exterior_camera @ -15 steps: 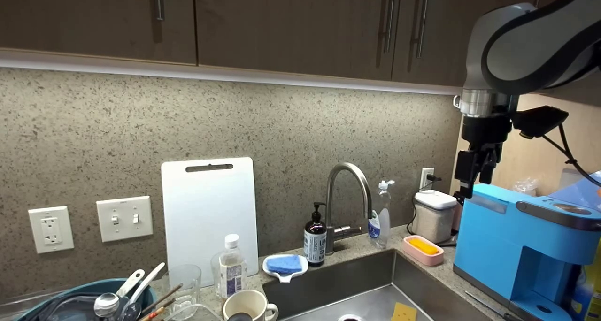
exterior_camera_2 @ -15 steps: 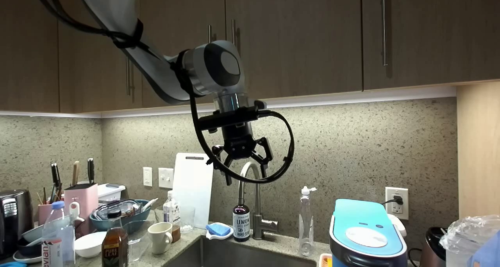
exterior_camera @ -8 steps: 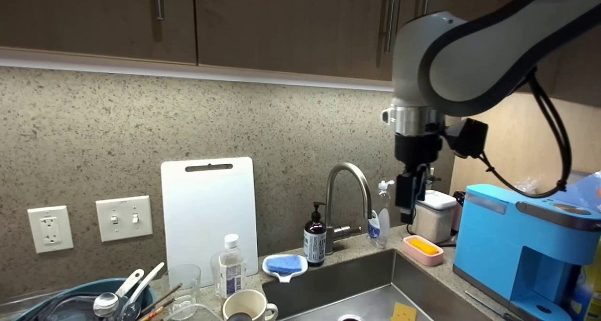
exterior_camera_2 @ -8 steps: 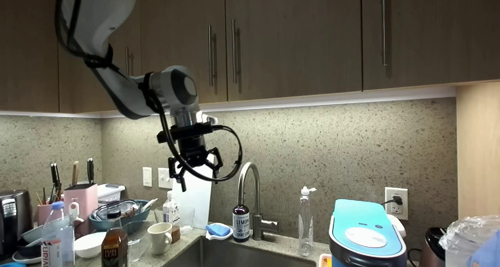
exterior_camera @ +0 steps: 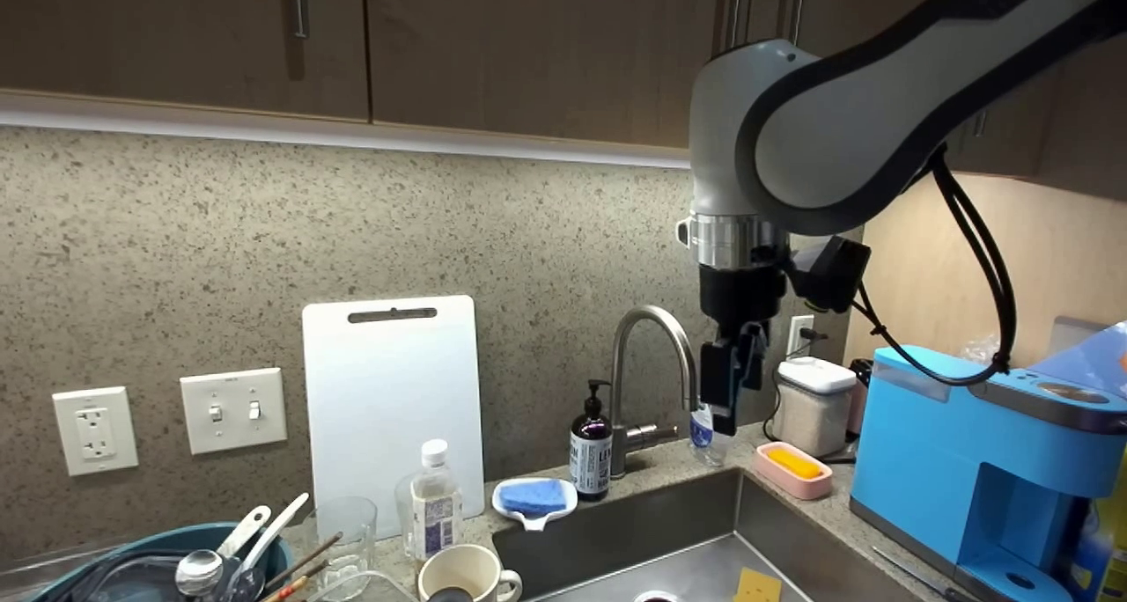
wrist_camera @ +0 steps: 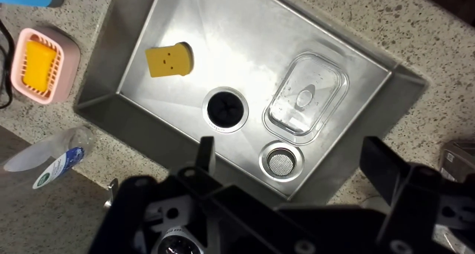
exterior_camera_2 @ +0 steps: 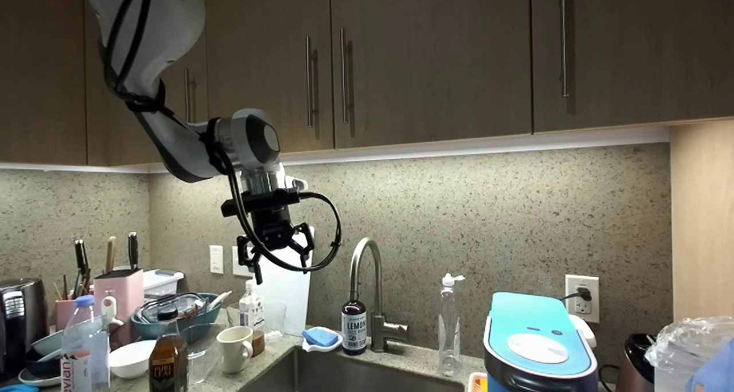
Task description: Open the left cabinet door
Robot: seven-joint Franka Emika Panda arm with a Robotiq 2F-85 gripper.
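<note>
We list: one gripper (wrist_camera: pixel 289 150), jaws wide apart, above one sink (wrist_camera: pixel 245 23) with two drains (wrist_camera: pixel 225 109) and one yellow sponge (wrist_camera: pixel 165 62); one left cabinet door (exterior_camera: pixel 528 47), closed, above one white cutting board (exterior_camera: pixel 387 408); one faucet (exterior_camera_2: pixel 378 326).

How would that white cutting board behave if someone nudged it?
The white cutting board shows no sag, so it's probably stiff. Standing on its short edge, it may tip or slide if bumped. The slot near its top would likely make gripping easier.
</note>
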